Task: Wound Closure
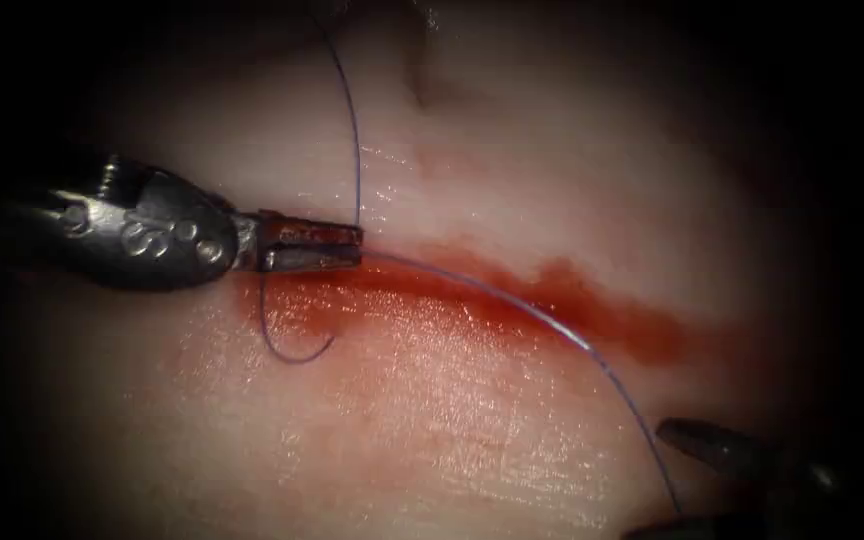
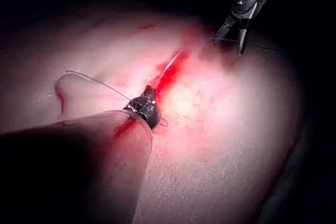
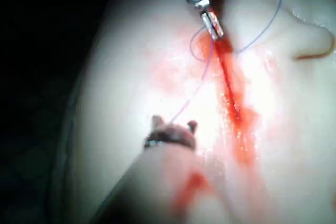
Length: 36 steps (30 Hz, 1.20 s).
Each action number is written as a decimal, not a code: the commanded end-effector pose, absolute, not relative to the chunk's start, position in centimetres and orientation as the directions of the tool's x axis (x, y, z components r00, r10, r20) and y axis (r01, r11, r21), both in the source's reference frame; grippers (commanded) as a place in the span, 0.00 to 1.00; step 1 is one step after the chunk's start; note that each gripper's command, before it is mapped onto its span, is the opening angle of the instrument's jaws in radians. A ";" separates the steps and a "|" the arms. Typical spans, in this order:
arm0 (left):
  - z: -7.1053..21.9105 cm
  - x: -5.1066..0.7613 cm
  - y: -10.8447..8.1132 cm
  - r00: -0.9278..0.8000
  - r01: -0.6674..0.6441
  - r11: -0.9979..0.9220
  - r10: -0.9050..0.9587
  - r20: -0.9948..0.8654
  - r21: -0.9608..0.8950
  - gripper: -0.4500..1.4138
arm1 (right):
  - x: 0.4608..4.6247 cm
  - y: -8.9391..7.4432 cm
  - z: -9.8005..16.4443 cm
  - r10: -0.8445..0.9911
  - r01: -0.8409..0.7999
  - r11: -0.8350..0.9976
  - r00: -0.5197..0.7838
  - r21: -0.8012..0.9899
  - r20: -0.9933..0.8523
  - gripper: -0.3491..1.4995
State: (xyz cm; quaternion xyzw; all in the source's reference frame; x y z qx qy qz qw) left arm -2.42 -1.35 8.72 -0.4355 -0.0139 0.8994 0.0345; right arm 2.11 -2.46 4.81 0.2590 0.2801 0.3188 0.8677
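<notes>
My left tool (image 1: 352, 246) comes in from the left and lies over the left end of the cut (image 1: 552, 295), its jaws shut on the blue thread (image 1: 512, 296). From the jaw tips one strand rises away across the tissue (image 1: 472, 420). Another strand runs right and down along the cut to my right tool (image 1: 652, 482). That tool's jaws stand open with the strand passing between them, as the left wrist view (image 2: 228, 44) and right wrist view (image 3: 174, 124) also show. A small thread loop (image 1: 292, 352) lies below the left tool.
Red fluid (image 1: 612, 320) fills the cut and stains the tissue below it. A fold in the tissue (image 1: 422, 90) lies at the far side. The tissue falls away into dark at every edge.
</notes>
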 end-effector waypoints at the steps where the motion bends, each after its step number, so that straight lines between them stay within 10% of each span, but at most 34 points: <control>1: 8.8 -2.47 -1.4 -0.617 -0.049 -0.997 0.076 -0.783 -0.058 0.00 | 2.15 -2.5 4.8 0.699 -0.407 0.660 0.640 0.632 -0.319 0.70; 24: 8.7 -2.49 -1.5 -0.599 -0.057 -0.996 0.092 -0.796 -0.073 0.00 | 2.36 -1.8 4.3 0.656 -0.300 0.749 0.461 0.591 -0.597 0.69; 36: 8.5 -2.39 -1.9 -0.335 0.148 -0.988 -0.014 -0.942 -0.038 0.00 | 2.63 -1.2 4.8 0.565 -0.191 0.825 0.266 0.532 -0.781 0.69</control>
